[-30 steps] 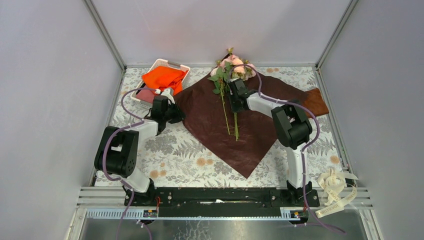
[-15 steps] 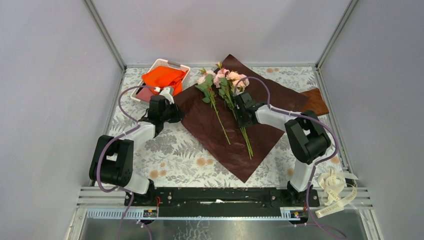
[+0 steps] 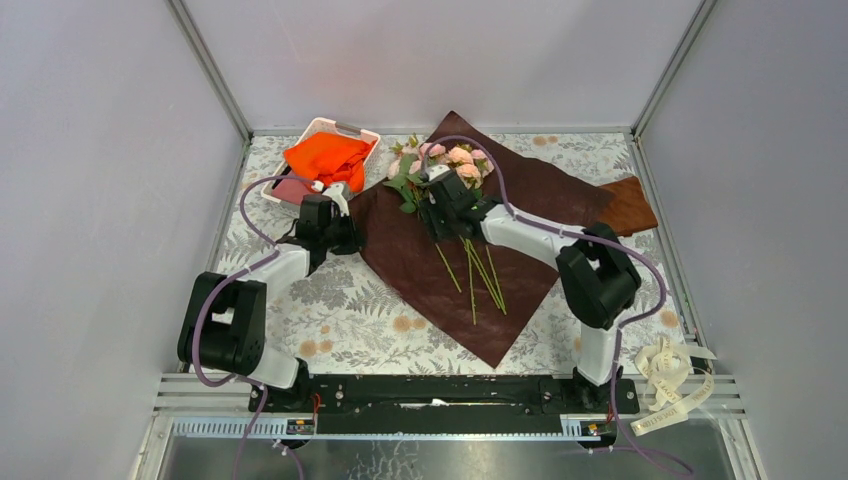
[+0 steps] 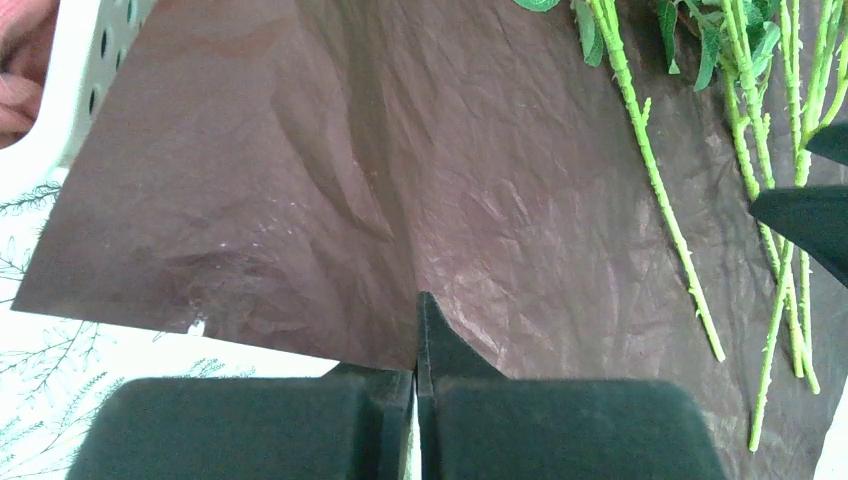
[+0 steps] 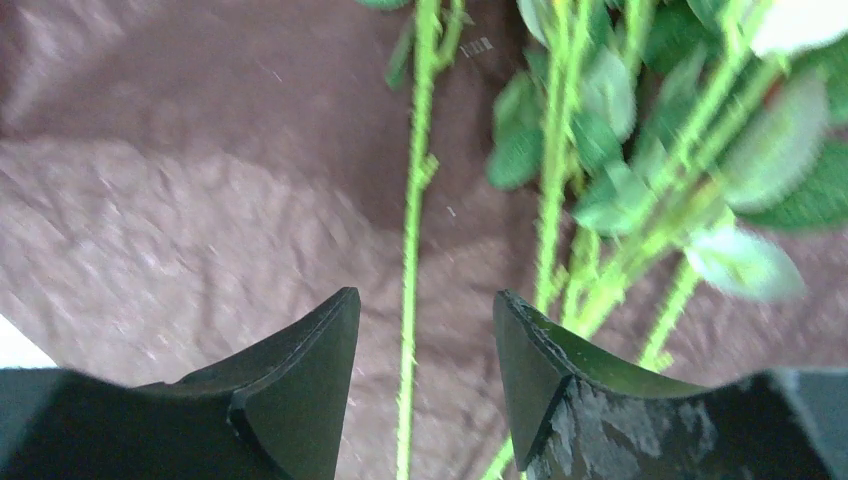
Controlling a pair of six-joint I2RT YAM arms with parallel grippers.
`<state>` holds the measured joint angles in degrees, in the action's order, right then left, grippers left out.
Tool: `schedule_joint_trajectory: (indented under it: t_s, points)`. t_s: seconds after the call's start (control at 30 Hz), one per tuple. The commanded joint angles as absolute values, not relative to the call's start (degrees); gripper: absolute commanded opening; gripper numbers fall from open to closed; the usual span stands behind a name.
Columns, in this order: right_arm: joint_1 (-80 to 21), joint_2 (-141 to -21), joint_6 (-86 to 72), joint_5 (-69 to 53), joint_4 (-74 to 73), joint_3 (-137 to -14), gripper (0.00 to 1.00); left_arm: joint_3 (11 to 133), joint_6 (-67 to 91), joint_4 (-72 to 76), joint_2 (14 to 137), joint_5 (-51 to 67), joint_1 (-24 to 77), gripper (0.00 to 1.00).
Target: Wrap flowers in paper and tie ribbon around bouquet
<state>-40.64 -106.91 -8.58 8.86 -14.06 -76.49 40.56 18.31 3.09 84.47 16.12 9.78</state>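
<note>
Nearest, far right: ribbon (image 3: 672,385) in a loose heap, well apart from everything else, untouched.

Further in, left gripper (image 4: 416,330) clenched on the thin left corner of the paper (image 3: 480,250), a crease rising from the grip.

Beyond that, right gripper (image 5: 425,320) low over the flowers (image 3: 455,165), jaws parted, one stem running between them with no visible contact; released, by the look of it. Flowers lying on the paper, stems fanned toward its near corner, heads at its far corner.

Probably still the laying-out step, wrapping not yet begun. Next, likely: gather the splayed stems into one bunch, then fold the held corner over them.

Hard to tell how much paper sits in the clamp. Heads partly hidden behind the right wrist from above. Brown cloth (image 3: 632,203) at the paper's right corner, under it or just beside: unclear.
</note>
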Motion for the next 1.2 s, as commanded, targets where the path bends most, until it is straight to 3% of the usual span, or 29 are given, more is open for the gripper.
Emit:
schedule_joint_trajectory:
  t_s: [0.0, 0.1, 0.33, 0.47, 0.7, 0.87, 1.1, 1.17]
  points:
    - [-41.18, -113.41, -7.82, 6.44, -10.54, -83.15, 0.55, 40.23, 16.53, 2.23, 83.56, 16.03, 10.10, 0.00]
    - [-41.17, -117.84, -6.33, 5.85, -11.02, -87.39, 0.47, 40.17, 16.39, 2.26, 83.50, 15.88, 10.11, 0.00]
    - [-41.09, -125.41, -4.91, 8.75, -15.00, -94.74, 0.48, 39.95, 16.14, 2.57, 83.57, 16.03, 10.11, 0.00]
    - [-41.04, -126.24, -6.51, 12.98, -17.51, -94.67, 0.29, 39.99, 16.11, 2.55, 83.37, 16.04, 10.09, 0.00]
    - [-40.41, -118.17, -11.86, 18.30, -15.68, -85.09, 0.05, 39.99, 15.31, 2.95, 82.54, 15.13, 10.11, 0.00]
    - [-40.28, -113.83, -17.27, 16.39, -12.54, -79.62, 0.00, 39.93, 14.99, 3.18, 82.11, 14.51, 10.09, 0.00]
    - [-40.01, -109.53, -20.69, 17.87, -8.67, -73.57, 0.00, 39.56, 14.25, 3.09, 81.13, 13.53, 9.94, 0.00]
    - [-39.56, -109.72, -19.19, 15.71, -8.86, -74.21, 0.07, 39.47, 14.24, 3.27, 81.11, 13.62, 9.93, 0.00]
